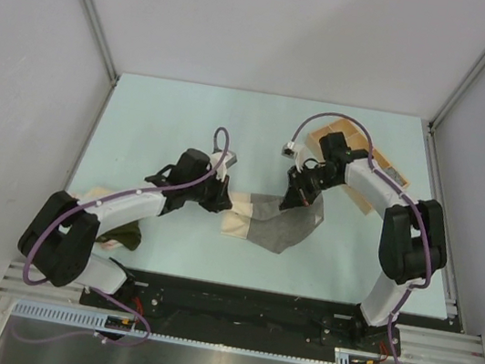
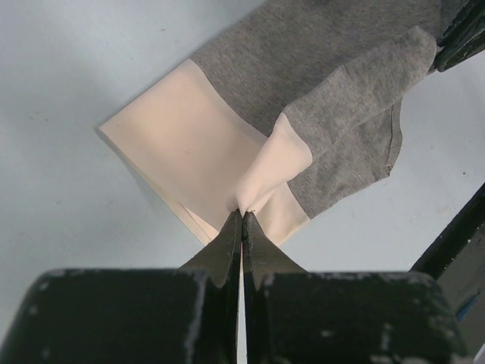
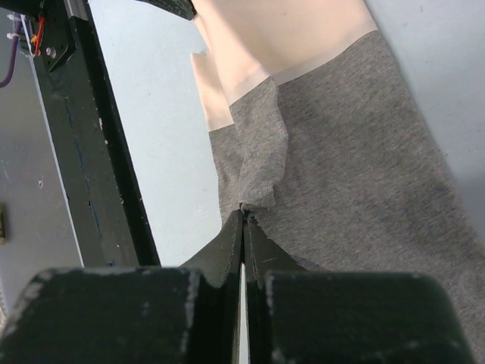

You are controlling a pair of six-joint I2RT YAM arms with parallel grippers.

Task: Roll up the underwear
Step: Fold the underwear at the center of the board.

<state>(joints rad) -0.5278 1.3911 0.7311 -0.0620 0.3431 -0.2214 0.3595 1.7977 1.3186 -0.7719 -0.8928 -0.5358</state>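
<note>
While the table (image 1: pixel 186 127) is the biggest thing in front of you, you have one piece on it to mind. The grey underwear (image 1: pixel 283 230) lies at its middle, between the two arms. It is well apart from the wooden tray (image 1: pixel 330 127) at the far right and from the olive and beige pile (image 1: pixel 123 235) at the near left. Your left gripper (image 2: pixel 242 216) is clamped on a pinch of the pale beige waistband (image 2: pixel 182 144). Your right gripper (image 3: pixel 242 212) is clamped on a raised fold (image 3: pixel 261 152) of the grey cloth. Each pair of jaws is pressed together on only a thin bite of fabric.

I judge slip to be your main risk. So small a bite could pull out if you draw the arms apart, and the cloth would drop flat. Move one arm ahead of the other and the roll would likely start skewed. Lift too little and the smooth table may let the whole garment slide instead of turning over.

The garment's long axis runs left to right across the table. The waistband end points left, and the grey end points right and slightly far.
</note>
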